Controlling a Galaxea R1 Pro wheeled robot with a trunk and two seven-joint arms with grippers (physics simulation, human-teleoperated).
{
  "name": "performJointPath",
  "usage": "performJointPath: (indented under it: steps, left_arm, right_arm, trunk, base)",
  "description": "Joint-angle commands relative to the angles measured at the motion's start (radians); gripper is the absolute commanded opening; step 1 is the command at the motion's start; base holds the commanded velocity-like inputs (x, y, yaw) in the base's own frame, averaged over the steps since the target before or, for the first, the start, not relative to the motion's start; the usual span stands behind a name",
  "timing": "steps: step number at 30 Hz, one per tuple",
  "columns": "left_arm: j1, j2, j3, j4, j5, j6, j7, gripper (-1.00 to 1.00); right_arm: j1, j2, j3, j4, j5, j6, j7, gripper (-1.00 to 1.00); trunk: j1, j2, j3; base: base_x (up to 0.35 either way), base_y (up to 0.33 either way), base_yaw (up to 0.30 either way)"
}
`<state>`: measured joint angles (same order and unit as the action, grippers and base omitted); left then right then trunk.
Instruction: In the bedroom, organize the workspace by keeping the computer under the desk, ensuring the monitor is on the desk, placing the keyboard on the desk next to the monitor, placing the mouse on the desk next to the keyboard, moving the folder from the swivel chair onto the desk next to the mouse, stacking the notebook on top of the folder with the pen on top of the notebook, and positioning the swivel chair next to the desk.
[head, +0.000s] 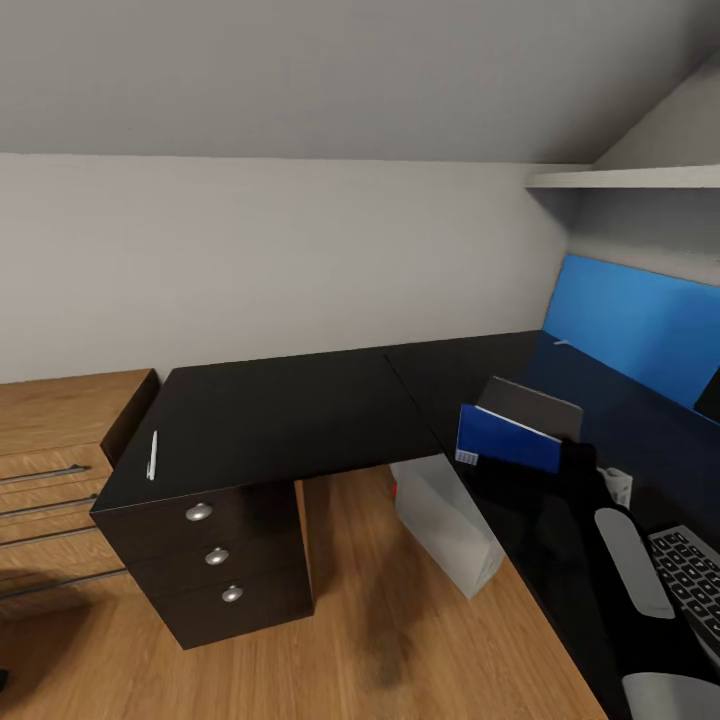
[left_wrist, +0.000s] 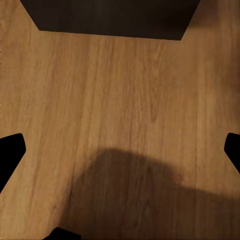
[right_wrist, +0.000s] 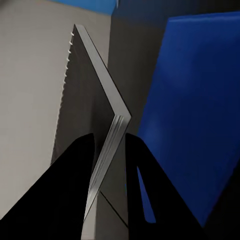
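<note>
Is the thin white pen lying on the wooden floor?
No, the thin white pen lies on the black desk, near its left edge above the drawers with round metal knobs.

Right gripper clamped on a thin edge, left gripper seemingly spread.

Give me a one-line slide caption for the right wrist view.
Right tool shut on the notebook, gripping its grey cover edge-on beside a blue folder.
</note>
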<state>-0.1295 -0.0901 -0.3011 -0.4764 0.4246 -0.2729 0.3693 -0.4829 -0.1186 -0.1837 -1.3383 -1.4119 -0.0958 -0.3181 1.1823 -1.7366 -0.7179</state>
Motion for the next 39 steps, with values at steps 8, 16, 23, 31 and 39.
performJointPath:
  steps: [8, 16, 23, 31, 39]
  left_arm:
    - [-0.001, 0.002, -0.009, 0.001, 0.009, -0.006, 0.006, 1.00]
    - [-0.001, 0.002, -0.009, 0.001, 0.008, -0.006, 0.007, 1.00]
    - [-0.001, 0.003, -0.009, 0.001, 0.007, -0.006, 0.008, 1.00]
    - [-0.001, 0.003, -0.009, 0.001, 0.008, -0.006, 0.008, 1.00]
    - [-0.001, 0.004, -0.008, 0.001, 0.009, -0.006, 0.008, 1.00]
  right_arm:
    - [0.000, -0.005, 0.000, 0.008, -0.008, 0.001, -0.005, -1.00]
    - [0.000, -0.007, -0.002, 0.054, -0.009, 0.002, -0.026, -1.00]
    - [0.000, -0.006, 0.001, 0.071, -0.008, 0.002, -0.027, -1.00]
    - [0.000, -0.006, 0.002, 0.071, -0.007, 0.001, -0.028, -1.00]
    - [0.000, -0.006, 0.002, 0.069, -0.005, -0.001, -0.052, -1.00]
  trunk:
    - [0.000, 0.000, -0.001]
    - [0.000, 0.000, -0.001]
    - [0.000, 0.000, -0.001]
    - [0.000, 0.000, -0.001]
    - [0.000, 0.000, -0.001]
  base:
    - [0.000, 0.000, 0.000]
    - [0.000, 0.000, 0.000]
    - [0.000, 0.000, 0.000]
    - [0.127, 0.000, 0.000]
    - [0.091, -0.071, 0.000]
